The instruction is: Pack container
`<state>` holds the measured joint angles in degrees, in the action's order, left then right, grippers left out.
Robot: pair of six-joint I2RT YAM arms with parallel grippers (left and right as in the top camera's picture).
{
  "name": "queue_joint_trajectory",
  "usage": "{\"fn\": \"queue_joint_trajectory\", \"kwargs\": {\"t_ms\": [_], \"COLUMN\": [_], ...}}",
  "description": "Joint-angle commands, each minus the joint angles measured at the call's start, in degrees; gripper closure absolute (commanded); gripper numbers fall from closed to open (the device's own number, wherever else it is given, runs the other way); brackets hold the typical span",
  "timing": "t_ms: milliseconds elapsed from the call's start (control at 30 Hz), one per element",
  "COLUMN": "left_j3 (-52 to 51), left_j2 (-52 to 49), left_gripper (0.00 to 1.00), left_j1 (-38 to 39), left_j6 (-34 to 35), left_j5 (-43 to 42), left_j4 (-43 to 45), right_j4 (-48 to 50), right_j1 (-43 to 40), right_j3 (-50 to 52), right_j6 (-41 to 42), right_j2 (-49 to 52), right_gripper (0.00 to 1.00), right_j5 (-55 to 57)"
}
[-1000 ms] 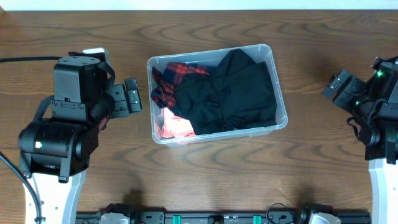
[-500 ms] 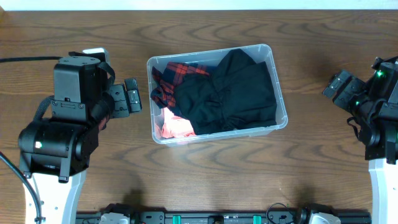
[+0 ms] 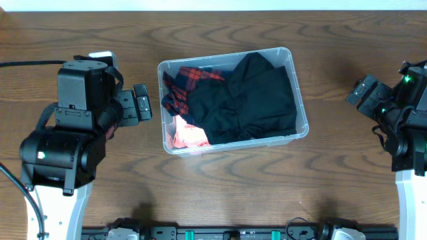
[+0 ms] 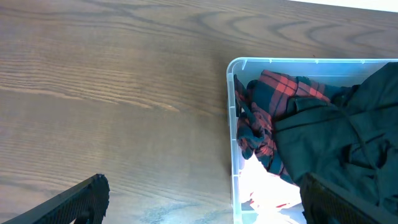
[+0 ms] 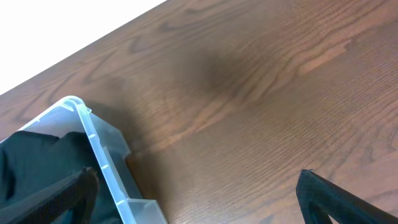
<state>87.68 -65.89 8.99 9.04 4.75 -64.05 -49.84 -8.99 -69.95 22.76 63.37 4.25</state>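
The clear plastic container (image 3: 302, 127) stands in the middle of the table. It holds a black garment (image 3: 253, 100), a red and dark plaid cloth (image 3: 183, 83) and a white and red cloth (image 3: 187, 137). My left gripper (image 3: 142, 102) is open and empty, just left of the container. In the left wrist view the container's rim (image 4: 231, 124) lies between the spread fingers (image 4: 202, 205). My right gripper (image 3: 365, 93) is open and empty, well right of the container. Its wrist view shows the container's corner (image 5: 102, 162) at the lower left between its fingers (image 5: 199, 199).
The table is dark wood grain (image 3: 233, 187). A white wall edge shows at the top of the right wrist view (image 5: 50, 31). The arm bases stand at the front left (image 3: 60, 160) and front right (image 3: 410, 140).
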Motion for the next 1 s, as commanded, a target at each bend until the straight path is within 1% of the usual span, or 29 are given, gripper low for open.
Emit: {"fn": "queue_joint_trajectory", "kwargs": {"t_ms": [0, 600, 867, 967], "left_j3": [-0.24, -0.24, -0.24, -0.24], "left_j2": [-0.13, -0.13, -0.13, -0.13], "left_gripper": [0.02, 0.02, 0.02, 0.02], "left_j1": [-0.31, -0.31, -0.31, -0.31], "left_j6": [0.26, 0.28, 0.26, 0.26], "left_j5": [0.87, 0.87, 0.87, 0.87], "left_j4": [0.00, 0.00, 0.00, 0.00], "right_j4": [0.07, -0.15, -0.48, 0.17], "right_j1": [-0.35, -0.28, 1.57, 2.01], "right_j3": [-0.11, -0.09, 1.81, 3.85], "right_j6": [-0.55, -0.55, -0.68, -2.36], "right_j2": [0.02, -0.68, -6.97, -10.99], "right_gripper": [0.01, 0.01, 0.01, 0.01], "right_j5": [-0.20, -0.20, 3.32, 3.48]}}
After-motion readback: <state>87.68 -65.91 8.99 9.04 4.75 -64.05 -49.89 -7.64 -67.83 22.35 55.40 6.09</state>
